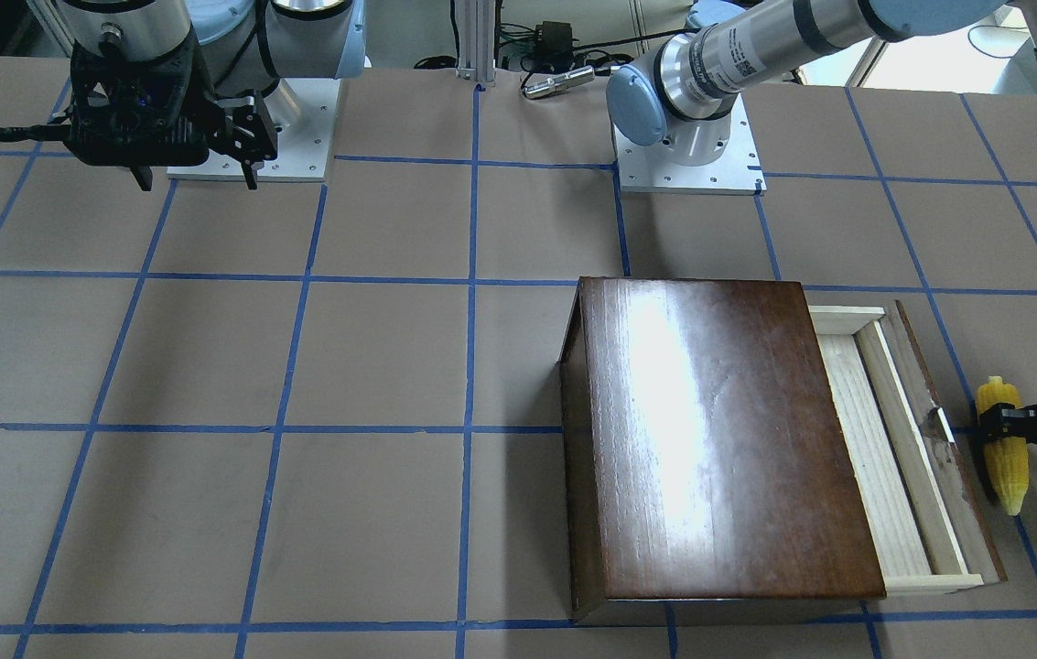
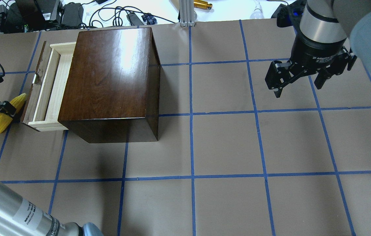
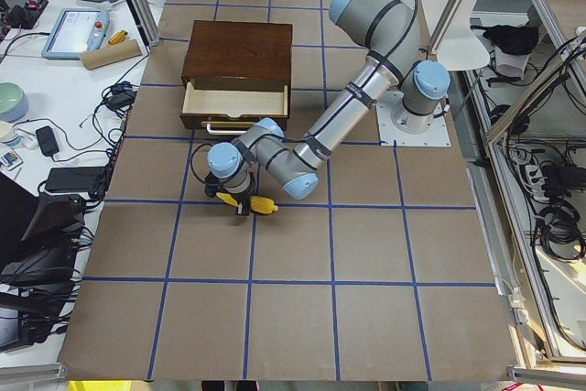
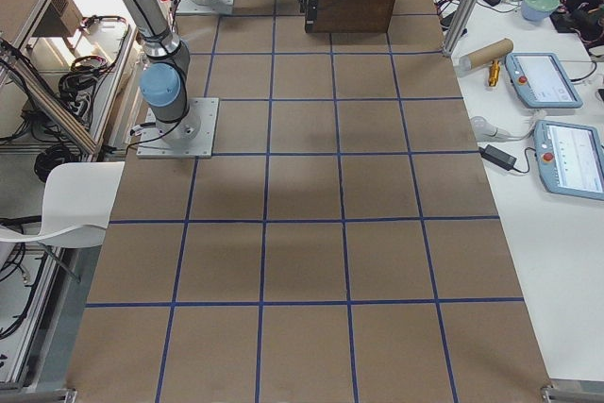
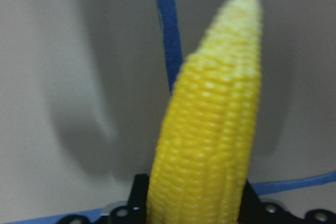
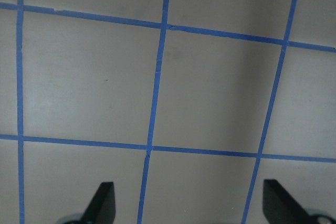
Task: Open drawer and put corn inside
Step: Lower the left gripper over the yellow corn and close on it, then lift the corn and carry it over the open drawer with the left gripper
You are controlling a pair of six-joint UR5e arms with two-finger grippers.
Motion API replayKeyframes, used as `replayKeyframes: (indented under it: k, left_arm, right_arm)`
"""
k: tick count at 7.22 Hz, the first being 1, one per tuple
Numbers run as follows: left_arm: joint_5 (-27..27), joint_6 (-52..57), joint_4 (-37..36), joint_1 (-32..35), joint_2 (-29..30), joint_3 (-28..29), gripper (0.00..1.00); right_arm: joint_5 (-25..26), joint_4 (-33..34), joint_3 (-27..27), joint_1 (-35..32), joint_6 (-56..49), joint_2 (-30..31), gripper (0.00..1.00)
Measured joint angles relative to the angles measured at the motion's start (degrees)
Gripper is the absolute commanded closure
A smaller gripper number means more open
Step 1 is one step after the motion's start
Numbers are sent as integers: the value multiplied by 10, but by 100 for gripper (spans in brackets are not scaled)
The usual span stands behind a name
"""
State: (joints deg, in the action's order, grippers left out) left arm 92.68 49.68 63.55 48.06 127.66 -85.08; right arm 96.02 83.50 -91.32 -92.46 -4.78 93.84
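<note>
The box (image 1: 729, 439), right of centre in the front-facing view, is dark brown wood with glossy varnish; a bright white reflection lies on its top. The drawer (image 1: 880, 458) is pale raw wood, matt, with visible grain; its dark front panel looks scuffed. The corn (image 1: 1008, 471) at the right edge is yellow and bumpy, like plastic. Matt brown paper covers the table (image 1: 207, 366), crossed by smooth blue tape (image 1: 469, 366). The left arm (image 1: 756, 50), at the top, is brushed silver metal.

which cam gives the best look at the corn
The left wrist view: the corn fills the frame, kernel rows clear, held in the left gripper. Front-facing and overhead show it small beside the open drawer; exterior left shows a tiny yellow spot; the other two miss it.
</note>
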Motion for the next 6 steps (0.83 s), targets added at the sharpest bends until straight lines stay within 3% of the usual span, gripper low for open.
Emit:
replayKeyframes:
  k: [6]
  left_arm:
    - [-4,0,0,1,-11,2,100]
  right_arm:
    - [0,0,0,0,0,0,0]
